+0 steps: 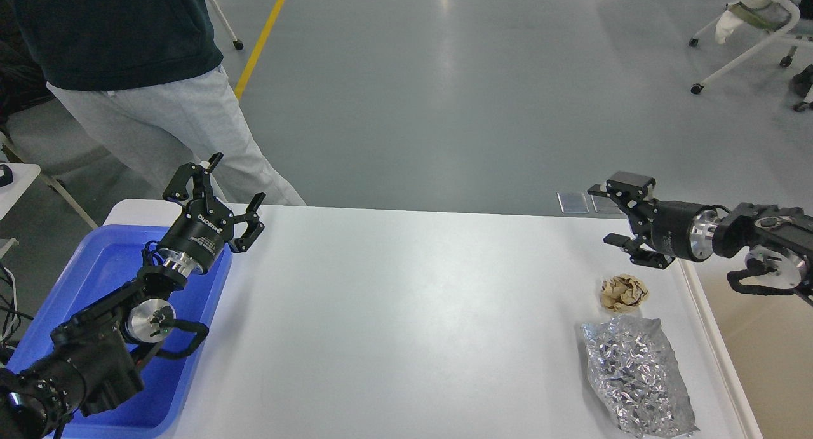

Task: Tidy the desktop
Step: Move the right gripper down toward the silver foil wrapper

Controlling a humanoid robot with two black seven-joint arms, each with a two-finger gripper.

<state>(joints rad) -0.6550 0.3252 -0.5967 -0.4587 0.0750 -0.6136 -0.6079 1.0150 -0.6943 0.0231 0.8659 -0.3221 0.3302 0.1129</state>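
Observation:
The white desktop [406, 312] fills the middle of the head view. A crumpled brown paper ball [624, 293] lies near its right edge. A crumpled silver foil bag [638, 375] lies just in front of the ball. My right gripper [606, 213] is open and empty, held above the table's far right corner, behind the paper ball. My left gripper [232, 188] is open and empty, raised over the far end of the blue tray [101, 267] at the table's left.
A person in grey trousers [171, 128] stands just behind the table's far left corner. A beige bin [762, 350] sits beside the table's right edge. Two small grey plates [587, 202] lie on the floor beyond the table. A chair [756, 26] stands at the far right.

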